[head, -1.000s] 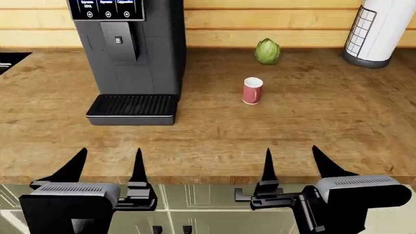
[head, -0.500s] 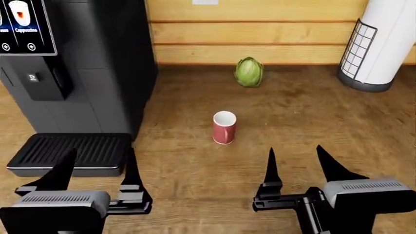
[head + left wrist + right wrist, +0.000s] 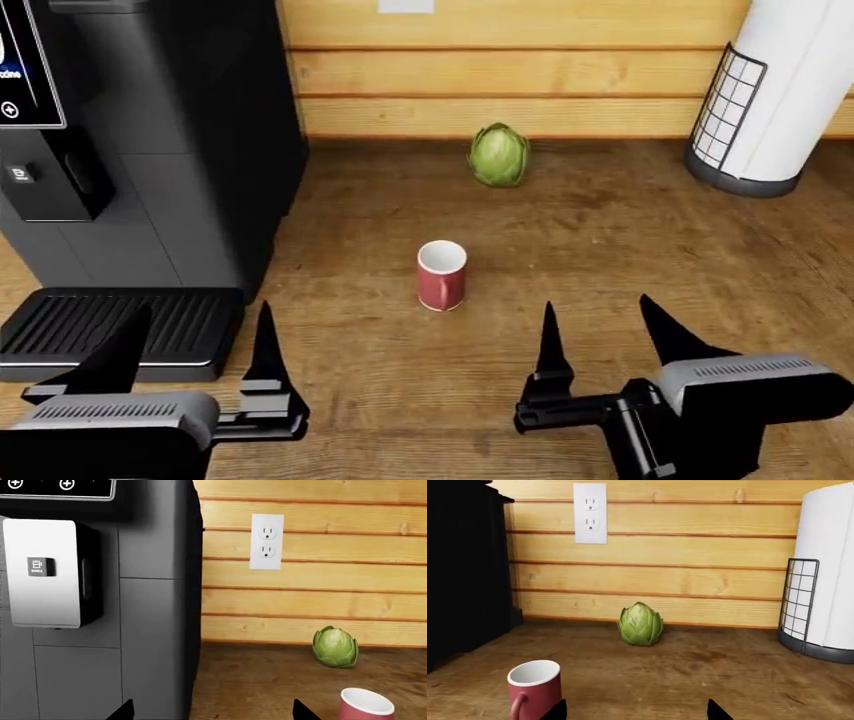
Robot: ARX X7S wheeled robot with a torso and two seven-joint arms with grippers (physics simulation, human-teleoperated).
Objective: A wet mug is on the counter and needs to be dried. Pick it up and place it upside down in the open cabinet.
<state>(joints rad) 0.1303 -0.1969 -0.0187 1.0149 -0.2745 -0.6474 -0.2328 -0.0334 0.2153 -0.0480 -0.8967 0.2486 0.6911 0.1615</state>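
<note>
The mug (image 3: 442, 275) is dark pink with a white rim and stands upright on the brown wood counter (image 3: 601, 230). It also shows in the left wrist view (image 3: 363, 706) and in the right wrist view (image 3: 534, 689), there with its handle on the left. My left gripper (image 3: 200, 345) is open and empty, in front of the coffee machine's drip tray. My right gripper (image 3: 601, 338) is open and empty, near and to the right of the mug. Only the fingertips show in the wrist views.
A black coffee machine (image 3: 147, 150) with a drip tray (image 3: 114, 325) stands at left. A green artichoke-like vegetable (image 3: 499, 155) sits by the wood wall. A paper towel holder (image 3: 774, 90) stands at back right. A wall outlet (image 3: 590, 513) is above.
The view has moved forward and closer to the counter. The mug and vegetable now appear nearer, and the counter's front edge has gone out of view. Both grippers stay open.
</note>
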